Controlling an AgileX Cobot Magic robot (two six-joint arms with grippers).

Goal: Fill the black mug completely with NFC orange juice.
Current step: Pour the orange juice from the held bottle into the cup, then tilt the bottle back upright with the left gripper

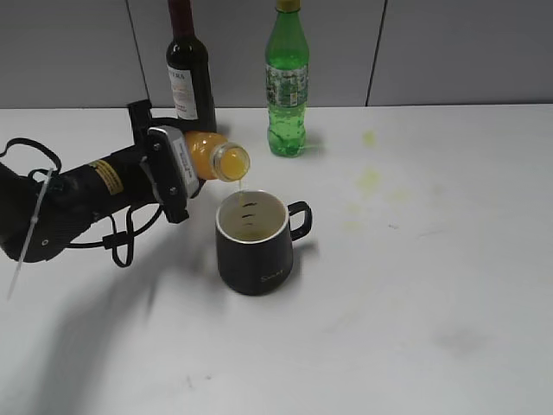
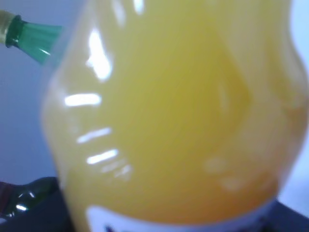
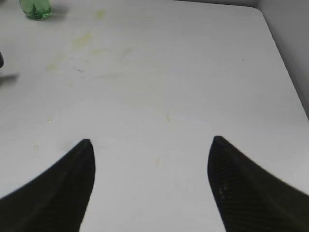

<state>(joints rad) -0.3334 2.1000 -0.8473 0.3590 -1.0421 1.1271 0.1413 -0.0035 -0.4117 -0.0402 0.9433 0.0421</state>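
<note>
The black mug (image 1: 255,249) stands upright mid-table, white inside, handle to the right. My left gripper (image 1: 183,169) is shut on the small clear bottle of NFC orange juice (image 1: 216,159) and holds it tipped on its side, open mouth just above the mug's back left rim. A thin orange stream (image 1: 239,188) falls into the mug. In the left wrist view the juice bottle (image 2: 169,116) fills the frame and hides the jaws. My right gripper (image 3: 150,145) is open and empty over bare table, out of the exterior view.
A dark wine bottle (image 1: 190,65) and a tall green soda bottle (image 1: 287,82) stand at the back, behind the mug. Pale yellow stains (image 1: 370,180) mark the white table right of the green bottle. The green bottle's base shows in the right wrist view (image 3: 35,8).
</note>
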